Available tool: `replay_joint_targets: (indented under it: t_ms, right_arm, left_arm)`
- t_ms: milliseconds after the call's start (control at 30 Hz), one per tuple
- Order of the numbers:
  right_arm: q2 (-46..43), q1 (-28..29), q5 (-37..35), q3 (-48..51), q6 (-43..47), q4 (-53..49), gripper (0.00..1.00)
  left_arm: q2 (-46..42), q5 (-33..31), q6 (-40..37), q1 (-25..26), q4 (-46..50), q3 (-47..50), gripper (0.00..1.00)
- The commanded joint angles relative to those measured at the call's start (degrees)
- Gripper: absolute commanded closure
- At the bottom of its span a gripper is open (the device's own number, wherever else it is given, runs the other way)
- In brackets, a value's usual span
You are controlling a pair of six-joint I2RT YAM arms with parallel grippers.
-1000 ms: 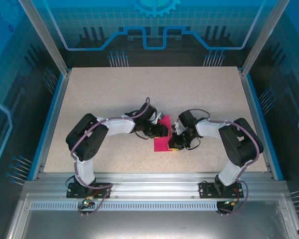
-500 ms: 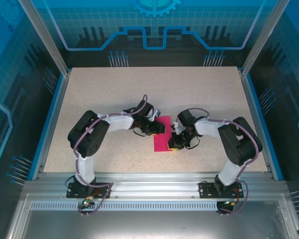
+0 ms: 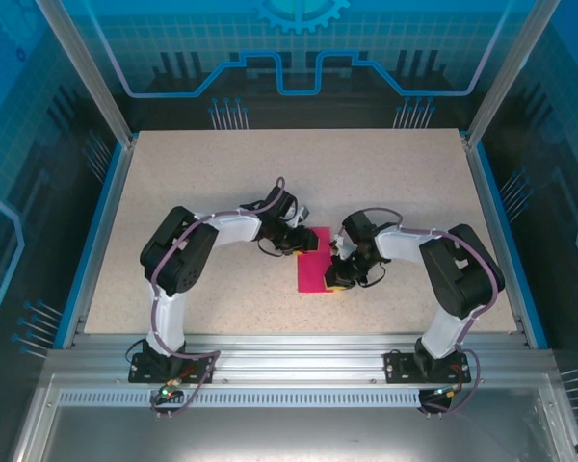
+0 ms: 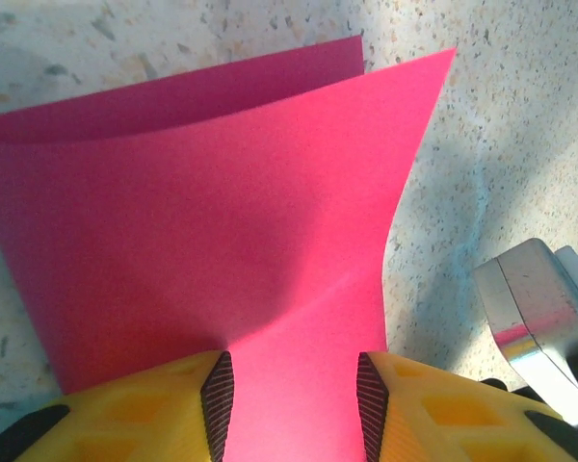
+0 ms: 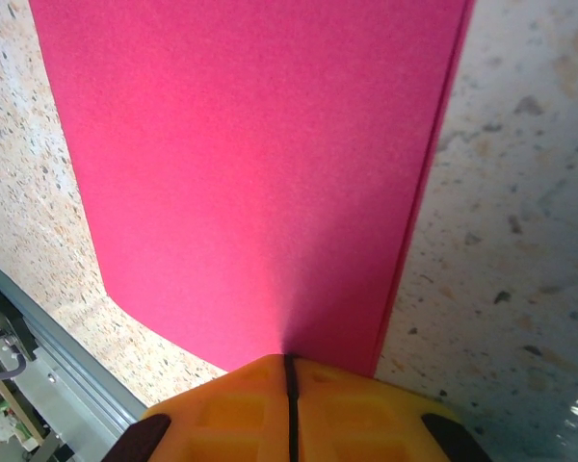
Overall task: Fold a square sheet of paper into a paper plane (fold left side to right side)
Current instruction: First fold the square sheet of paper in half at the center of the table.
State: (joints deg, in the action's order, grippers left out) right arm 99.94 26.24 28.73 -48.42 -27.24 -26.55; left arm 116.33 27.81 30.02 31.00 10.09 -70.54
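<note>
**Half-folded sheet pinned on the right, loose layer under the left fingers**

The speckled table (image 3: 173, 192) carries both arms, which reach inward to meet at its middle. Between them lies the magenta sheet of paper (image 3: 314, 268), doubled over into a tall narrow rectangle, so the left-to-right fold looks made but not yet flattened.

The right gripper (image 3: 336, 275) sits at the rectangle's right edge. In its wrist view the yellow fingers (image 5: 222, 409) are pressed together, with only a thin seam between them. Their tip rests at the near edge of the paper, where two layers show along the right side. I judge it is there as an anchor, so the stack cannot slide. Whether it nips the paper or merely presses on it, I cannot tell.

The left gripper (image 3: 302, 241) works the far left corner. Its jaws stand partly apart, with pink paper showing in the gap between the pads (image 4: 217, 390), and they clamp nothing. The upper layer bows up and curls off the lower one. The spread fingers are probably placed to press that bulge flat.
</note>
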Motion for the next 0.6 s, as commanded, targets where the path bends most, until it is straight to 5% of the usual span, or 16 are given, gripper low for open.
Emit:
replay_joint_targets:
  t_ms: [0, 567]
  right_arm:
    - [4.9, 0.6, -14.3, 3.2, 0.8, -5.3, 0.92]
    - [4.9, 0.6, -13.8, 3.4, 0.9, -5.2, 0.93]
  left_arm:
    - [2.2, -2.2, -1.2, -1.6, 1.3, -2.6, 0.56]
    - [8.8, -2.4, -1.8, -5.0, 3.7, -11.2, 0.56]
